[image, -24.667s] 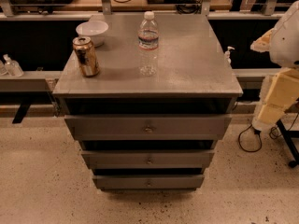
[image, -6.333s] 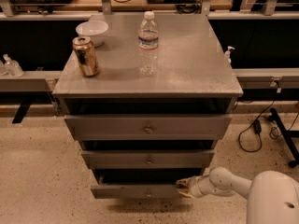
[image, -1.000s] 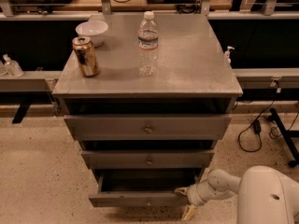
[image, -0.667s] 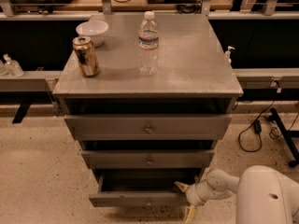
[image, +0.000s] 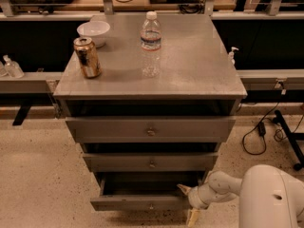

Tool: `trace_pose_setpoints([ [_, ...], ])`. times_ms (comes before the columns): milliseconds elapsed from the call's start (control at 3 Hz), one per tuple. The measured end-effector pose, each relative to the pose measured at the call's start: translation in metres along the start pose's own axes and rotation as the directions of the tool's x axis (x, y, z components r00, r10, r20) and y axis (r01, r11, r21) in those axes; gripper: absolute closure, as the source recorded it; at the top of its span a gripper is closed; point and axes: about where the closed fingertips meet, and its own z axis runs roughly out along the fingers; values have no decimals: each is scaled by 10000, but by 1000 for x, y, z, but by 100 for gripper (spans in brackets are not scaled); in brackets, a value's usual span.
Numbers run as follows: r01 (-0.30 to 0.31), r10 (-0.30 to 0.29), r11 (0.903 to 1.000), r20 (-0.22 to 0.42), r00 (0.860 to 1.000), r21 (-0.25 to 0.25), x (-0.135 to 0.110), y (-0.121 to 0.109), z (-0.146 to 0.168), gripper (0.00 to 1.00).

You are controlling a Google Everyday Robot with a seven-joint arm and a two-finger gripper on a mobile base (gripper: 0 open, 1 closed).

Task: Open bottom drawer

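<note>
Gripper (image: 187, 203): low, at the right end of the bottom drawer (image: 137, 203), close to the floor (image: 38, 175).
Fingers (image: 183, 189): spread apart. The upper one points up and left over the top edge of the drawer front at its right corner; the lower one hangs down in front of and below that edge. Cannot tell whether either presses on the front.
Arm (image: 223, 184): comes in from the right, white, lying nearly level. The wrist bends left toward the drawer; the rounded white body (image: 270, 198) sits right of the gripper.
Bottom drawer: left of the gripper, pulled partway out, dark interior showing behind the grey front, small knob at centre.
Just above the gripper: the middle drawer (image: 151, 162). Higher still: the top drawer (image: 151, 128). Both stand slightly out.
Well above, on the cabinet top (image: 190, 65): a water bottle (image: 150, 44) upright, a can (image: 87, 57) to its left, and a white bowl (image: 93, 31) behind the can.
Up and right of the gripper: a black cable (image: 259, 132) on the floor.
</note>
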Motion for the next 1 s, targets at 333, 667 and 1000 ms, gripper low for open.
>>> trace_pose_setpoints([
  [333, -155, 145, 9997, -634, 9979, -165, 2, -3, -3, 14],
  [667, -364, 302, 9979, -1122, 9932, -538, 10, -4, -2, 33],
  [1000, -465, 350, 9958, -1416, 9893, -790, 13, -3, -3, 33],
])
